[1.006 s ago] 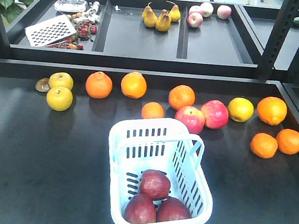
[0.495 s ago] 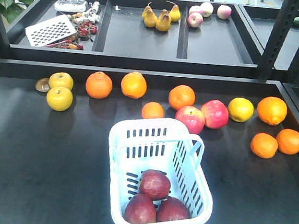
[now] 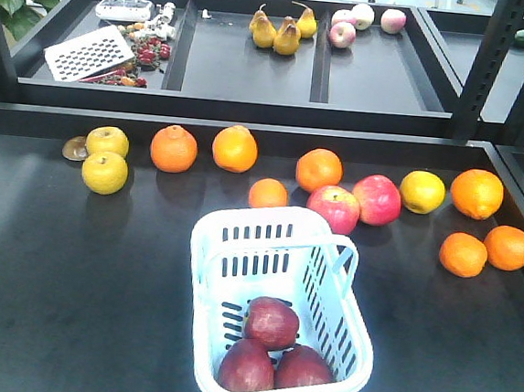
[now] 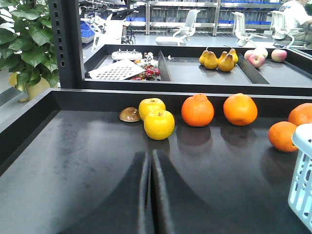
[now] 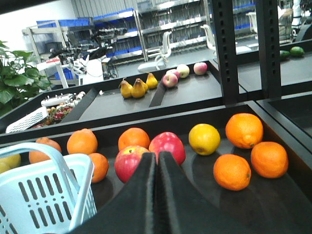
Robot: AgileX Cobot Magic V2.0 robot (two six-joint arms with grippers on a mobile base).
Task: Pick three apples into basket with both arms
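Apples (image 3: 270,348), three dark maroon, clustered at near end of basket (image 3: 240,235), touching, so task looks done. Left gripper (image 4: 150,195) clenched empty, over bare table left of basket. Right gripper (image 5: 156,195) likewise clenched empty, facing pink-red apples (image 5: 151,155).

Pale blue-white slotted plastic basket (image 3: 284,253) sat upright, angled slightly, on the dark tray, one handle folded along its right rim. Three dark maroon-red apples (image 3: 270,348) lay inside at its near end, touching in a cluster: one behind (image 3: 272,323), two in front (image 3: 246,367) (image 3: 303,367). Basket edge showed low right of the left gripper (image 4: 151,195), low left of the right gripper (image 5: 157,195); both jaws pressed together, empty.
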